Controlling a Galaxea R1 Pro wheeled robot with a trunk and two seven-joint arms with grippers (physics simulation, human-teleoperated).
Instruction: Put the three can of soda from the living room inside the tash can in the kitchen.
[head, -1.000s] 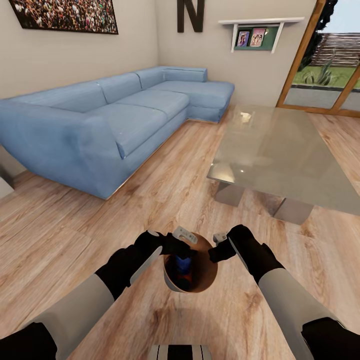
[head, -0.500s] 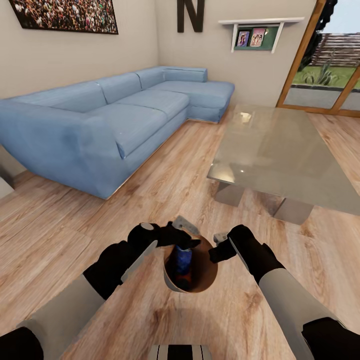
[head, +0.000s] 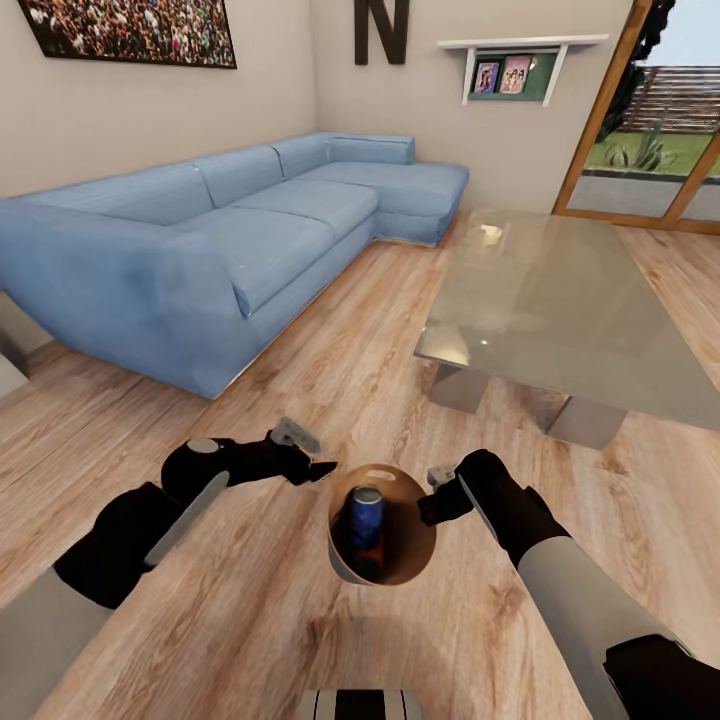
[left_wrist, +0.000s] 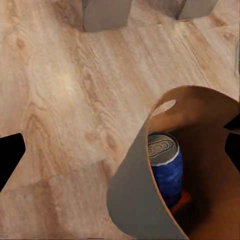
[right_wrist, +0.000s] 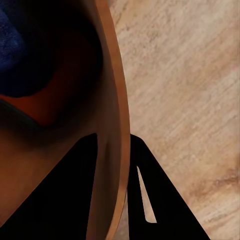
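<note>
Head view: right gripper (head: 437, 492) pinches the tash can's (head: 345, 568) rim to carry it, blue soda can (head: 365, 512) inside; left gripper (head: 303, 452) open.

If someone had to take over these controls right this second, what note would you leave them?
Right gripper: shut on the trash can's rim, holding it over the living-room floor, near the glass coffee table.
Left gripper: open, empty, beside the bin and clear of it.
Cans: a blue can of soda stands upright in the bin, with something orange beside it, probably another can. I cannot confirm a third.
Done: at least one can binned.
Left: count the cans, fetch any missing one, then take the bin to the kitchen.
</note>
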